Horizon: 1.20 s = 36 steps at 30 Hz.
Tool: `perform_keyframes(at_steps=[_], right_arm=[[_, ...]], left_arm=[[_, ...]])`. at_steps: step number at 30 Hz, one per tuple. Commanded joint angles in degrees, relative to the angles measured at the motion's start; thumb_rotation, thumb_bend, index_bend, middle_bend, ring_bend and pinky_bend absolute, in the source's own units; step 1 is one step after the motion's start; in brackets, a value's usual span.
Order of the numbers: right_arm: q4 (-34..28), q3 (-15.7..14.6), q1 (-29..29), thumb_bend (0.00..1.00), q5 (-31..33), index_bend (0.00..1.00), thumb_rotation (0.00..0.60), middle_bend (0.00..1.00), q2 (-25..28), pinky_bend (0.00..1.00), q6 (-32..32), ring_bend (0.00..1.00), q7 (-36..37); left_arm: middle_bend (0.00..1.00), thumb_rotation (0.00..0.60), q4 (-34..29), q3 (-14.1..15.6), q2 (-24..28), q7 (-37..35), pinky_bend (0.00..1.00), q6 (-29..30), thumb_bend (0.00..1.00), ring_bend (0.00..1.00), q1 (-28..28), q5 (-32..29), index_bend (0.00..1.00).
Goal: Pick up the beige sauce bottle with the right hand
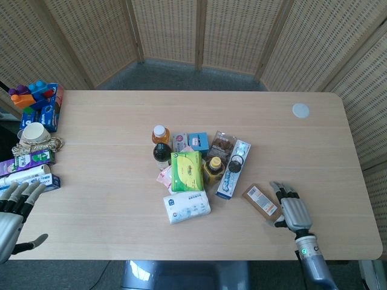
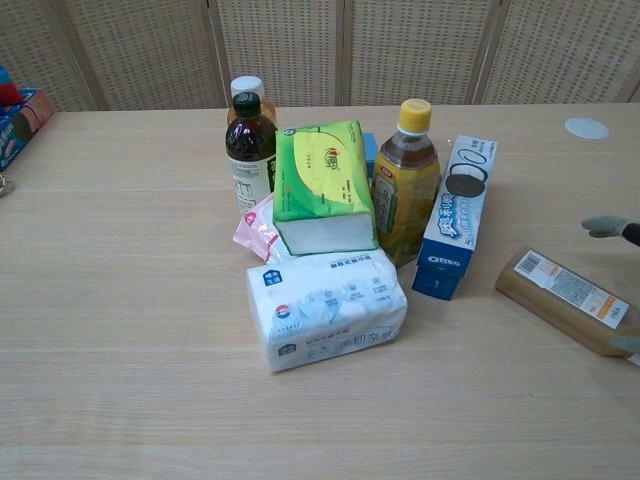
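The beige sauce bottle (image 1: 261, 200) (image 2: 565, 298) lies on its side on the table, right of the cluster of groceries, its white label facing up. My right hand (image 1: 292, 208) is moving just right of it, palm down, fingers straight and apart, holding nothing. In the chest view only two fingertips show at the right edge, above and at the bottle's far end. My left hand (image 1: 15, 208) hovers at the table's front left edge, fingers spread and empty.
Left of the bottle stand an Oreo box (image 1: 233, 161), a yellow-capped tea bottle (image 2: 405, 180), a green tissue pack (image 2: 322, 185), a white tissue pack (image 2: 325, 308) and a dark bottle (image 2: 250, 150). A white disc (image 1: 300, 110) lies far right. Boxes and toy blocks (image 1: 36, 99) crowd the left edge.
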Motion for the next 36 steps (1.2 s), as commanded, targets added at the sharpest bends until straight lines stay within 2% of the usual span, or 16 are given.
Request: perform_keyframes(at_steps=[1,8,13,23,36], right_arm=[[1.9,0.7,0.6,0.00,0.6,0.00,0.600,0.00,-0.5,0.00,-0.6,0.00,-0.1],[5.1,2.9,2.5,0.00,1.9,0.00,0.600,0.00,-0.2,0.00,-2.4,0.00,0.8],[5.2,4.2,3.4,0.00,3.3,0.00,0.600,0.00,0.6,0.00,-3.3,0.00,0.9],[-1.9,1.9,2.5,0.00,2.6,0.00,0.600,0.00,2.0,0.00,-3.0,0.00,-0.8],[0.7,3.0,4.8,0.00,4.0,0.00,0.600,0.00,-1.7,0.00,-4.3,0.00,-3.2]], left_arm=[[0.00,0.600,-0.1,0.1,-0.1,0.2,0.00,-0.1,0.00,0.00,0.0,0.0,0.00],[0.00,0.600,-0.1,0.1,-0.2,0.4,0.00,-0.1,0.00,0.00,0.0,-0.2,0.00],[0.00,0.600,-0.1,0.1,-0.3,0.7,0.00,-0.3,0.00,0.00,0.0,-0.3,0.00],[0.00,0.600,-0.3,0.3,-0.4,0.9,0.00,-0.4,0.00,0.00,0.0,0.1,0.00],[0.00,0.600,-0.1,0.1,0.1,-0.2,0.00,-0.2,0.00,0.00,-0.1,-0.2,0.00]])
